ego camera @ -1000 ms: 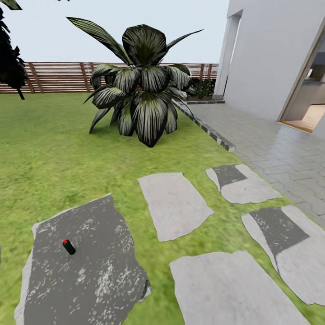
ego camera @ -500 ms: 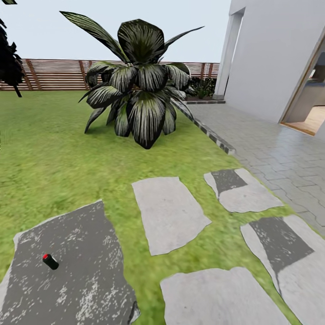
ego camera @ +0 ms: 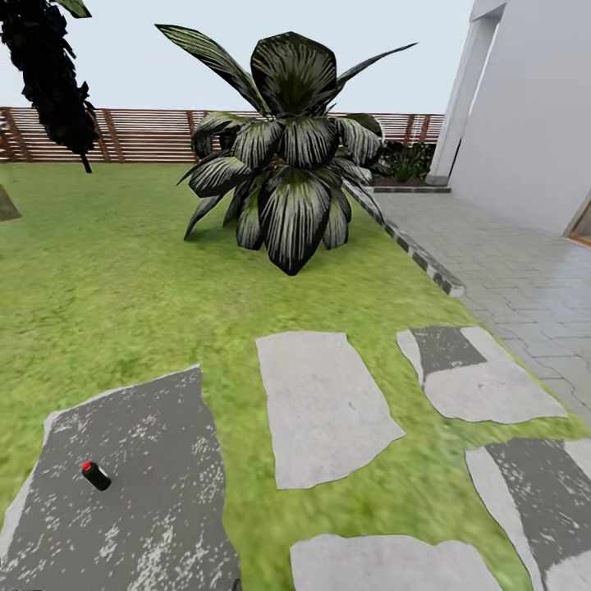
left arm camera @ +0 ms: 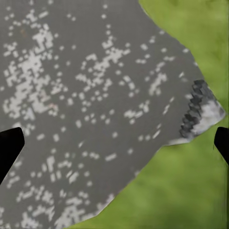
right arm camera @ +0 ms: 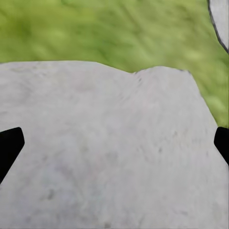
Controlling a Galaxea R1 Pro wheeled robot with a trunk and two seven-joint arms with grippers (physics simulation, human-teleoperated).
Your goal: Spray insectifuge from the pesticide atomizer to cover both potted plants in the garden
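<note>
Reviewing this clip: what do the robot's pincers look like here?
Little shows. In each wrist view, two plain black pointed fingertips enter from opposite edges: left pincer over a dark speckled stepping stone, right pincer over a pale one. No cables or markings visible.

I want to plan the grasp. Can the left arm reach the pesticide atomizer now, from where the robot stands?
Probably not yet. The pesticide atomizer lies alone on the dark stepping stone, nothing blocking it, but the left gripper, open, views bare stone without the bottle, so it seems some way off.
</note>
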